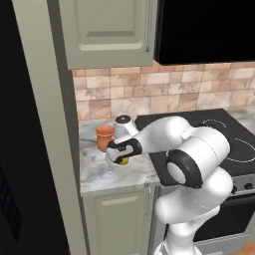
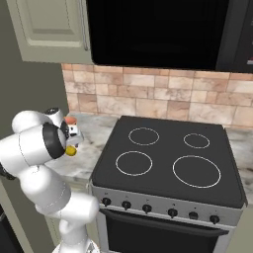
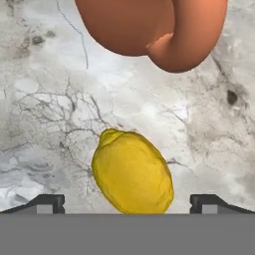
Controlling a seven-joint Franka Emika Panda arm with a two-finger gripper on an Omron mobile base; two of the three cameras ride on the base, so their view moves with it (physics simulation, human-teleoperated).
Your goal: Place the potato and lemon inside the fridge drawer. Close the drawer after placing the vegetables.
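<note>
Lemon point(image 3: 132, 172) – between wide-spread hand point(image 3: 127, 203) tips

Terracotta jug point(image 3: 149, 30) stands on the marble counter point(image 3: 45, 99) just beyond the lemon point(image 3: 132, 172), blocking the far side. Bare counter lies either side of the lemon; each fingertip point(image 3: 47, 203) has free room there.

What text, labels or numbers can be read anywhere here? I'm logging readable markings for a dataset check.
None can be read.
The stove knobs carry no legible marks at this size.
The lemon, the terracotta jug, the marble counter and the cabinet door are all plain, with no writing.
</note>
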